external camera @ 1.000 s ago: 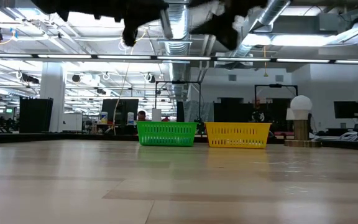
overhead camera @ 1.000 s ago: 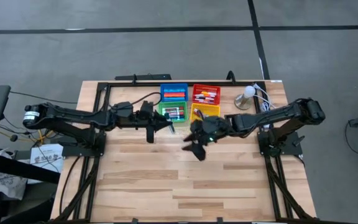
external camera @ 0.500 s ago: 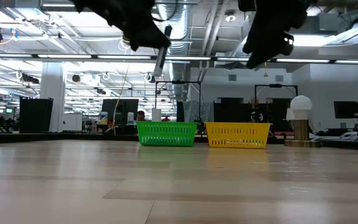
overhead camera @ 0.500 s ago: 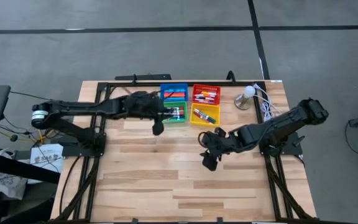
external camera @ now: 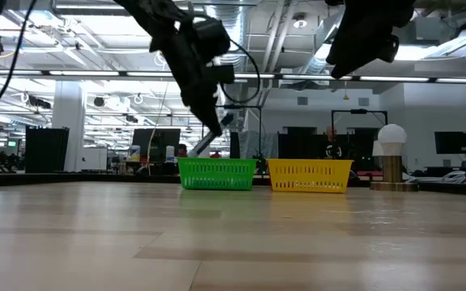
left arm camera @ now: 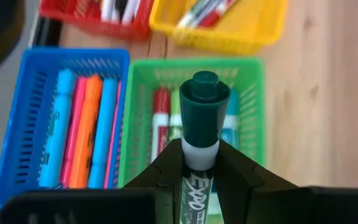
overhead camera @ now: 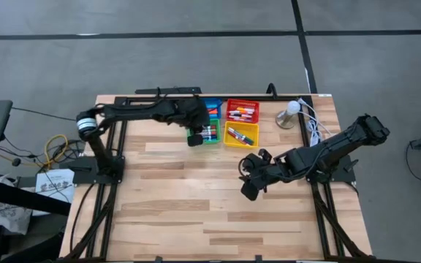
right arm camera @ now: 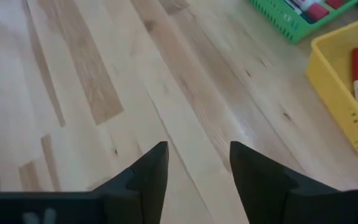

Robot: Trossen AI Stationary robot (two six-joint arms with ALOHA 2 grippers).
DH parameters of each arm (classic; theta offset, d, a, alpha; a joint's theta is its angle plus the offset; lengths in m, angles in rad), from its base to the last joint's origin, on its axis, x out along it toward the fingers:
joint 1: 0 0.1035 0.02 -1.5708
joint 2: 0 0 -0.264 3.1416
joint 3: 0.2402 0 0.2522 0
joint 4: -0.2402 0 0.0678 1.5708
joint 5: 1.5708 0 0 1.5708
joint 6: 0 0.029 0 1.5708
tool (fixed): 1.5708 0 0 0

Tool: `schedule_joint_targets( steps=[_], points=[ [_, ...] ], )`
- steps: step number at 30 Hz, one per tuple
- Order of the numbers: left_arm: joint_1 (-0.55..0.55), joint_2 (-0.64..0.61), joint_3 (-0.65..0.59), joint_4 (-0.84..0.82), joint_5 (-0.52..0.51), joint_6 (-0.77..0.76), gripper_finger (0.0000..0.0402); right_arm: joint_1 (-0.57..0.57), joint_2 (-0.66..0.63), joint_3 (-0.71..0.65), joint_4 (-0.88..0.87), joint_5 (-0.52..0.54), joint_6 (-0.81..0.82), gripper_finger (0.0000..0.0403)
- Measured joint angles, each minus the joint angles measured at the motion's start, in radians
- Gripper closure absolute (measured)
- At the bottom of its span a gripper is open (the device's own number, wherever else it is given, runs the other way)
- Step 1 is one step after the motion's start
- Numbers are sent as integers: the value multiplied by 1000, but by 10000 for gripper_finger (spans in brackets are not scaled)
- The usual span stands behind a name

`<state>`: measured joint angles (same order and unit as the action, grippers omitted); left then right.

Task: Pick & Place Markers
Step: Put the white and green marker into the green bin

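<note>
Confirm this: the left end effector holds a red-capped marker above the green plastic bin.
Wrong cap colour. The left wrist view shows the left end effector shut on a dark-green-capped white marker, above the green plastic bin; the rest stands.

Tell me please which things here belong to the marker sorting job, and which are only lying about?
Belong to the job:
- green-capped marker, held by the left gripper above the green bin
- markers in the blue bin, red bin and yellow bin
- right gripper, open, empty, over bare table

Just lying about:
- white lamp
- white cables
</note>
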<state>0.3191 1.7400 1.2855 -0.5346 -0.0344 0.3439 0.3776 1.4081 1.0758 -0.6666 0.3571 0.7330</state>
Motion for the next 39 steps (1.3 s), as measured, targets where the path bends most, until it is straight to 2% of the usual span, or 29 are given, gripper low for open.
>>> schedule_joint_targets(
  steps=[7, 13, 25, 31, 39],
  points=[
    [33, 109, 76, -7, 28, 33, 339, 2, -1, 0, 1, 22, 29, 268],
    [51, 151, 89, -42, 27, 39, 339, 2, -1, 0, 0, 44, 37, 281],
    [55, 155, 89, -59, 39, 63, 339, 2, -1, 0, -6, 93, 44, 283],
    [55, 155, 89, -59, 43, 64, 315, 2, -1, 0, -7, 91, 58, 283],
    [52, 155, 89, -44, 43, 78, 304, 2, -1, 0, -7, 91, 64, 283]
  ],
)
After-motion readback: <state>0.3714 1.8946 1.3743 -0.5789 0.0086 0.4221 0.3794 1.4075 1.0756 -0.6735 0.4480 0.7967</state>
